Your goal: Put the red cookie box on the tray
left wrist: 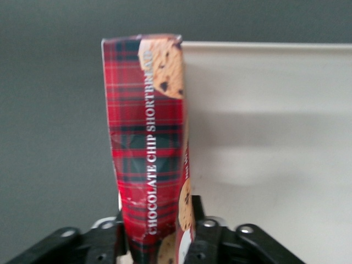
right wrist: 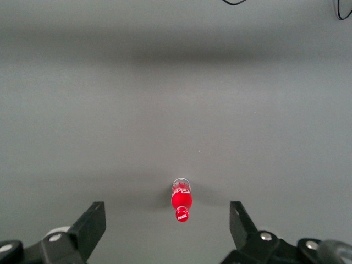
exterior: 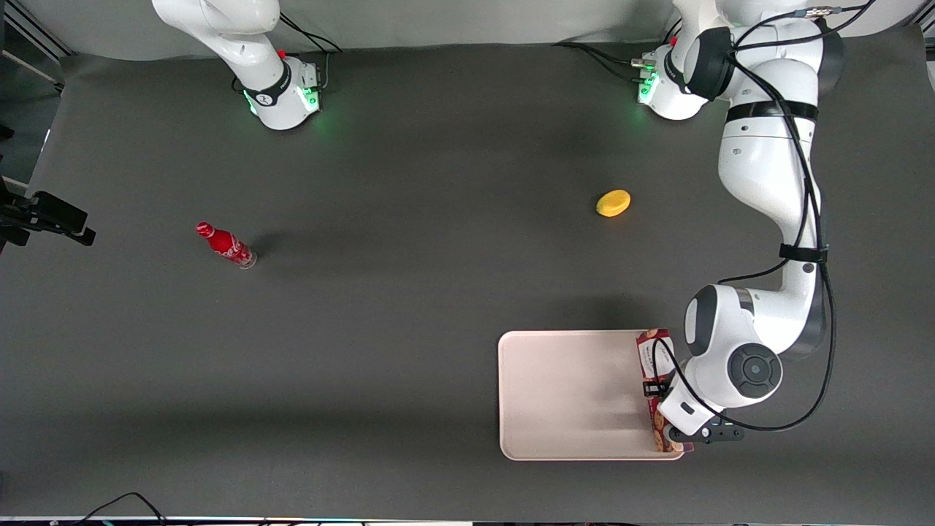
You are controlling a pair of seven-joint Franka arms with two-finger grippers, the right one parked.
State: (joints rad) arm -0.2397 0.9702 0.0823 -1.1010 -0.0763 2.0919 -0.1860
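Note:
The red cookie box (exterior: 649, 351) (left wrist: 148, 143), tartan-printed with chocolate-chip cookies, is turned onto a narrow long side. It lies along the rim of the pale pinkish-white tray (exterior: 570, 394) (left wrist: 275, 137) at the working arm's end. My left gripper (exterior: 661, 398) (left wrist: 158, 225) is shut on the box, with a black finger (left wrist: 197, 212) pressed to each broad face. Part of the box is hidden under the wrist in the front view. I cannot tell whether the box touches the tray.
A yellow lemon-like object (exterior: 613, 203) lies on the grey table, farther from the front camera than the tray. A small red soda bottle (exterior: 226, 246) (right wrist: 181, 201) lies toward the parked arm's end. A black device (exterior: 44, 215) juts in at that end's table edge.

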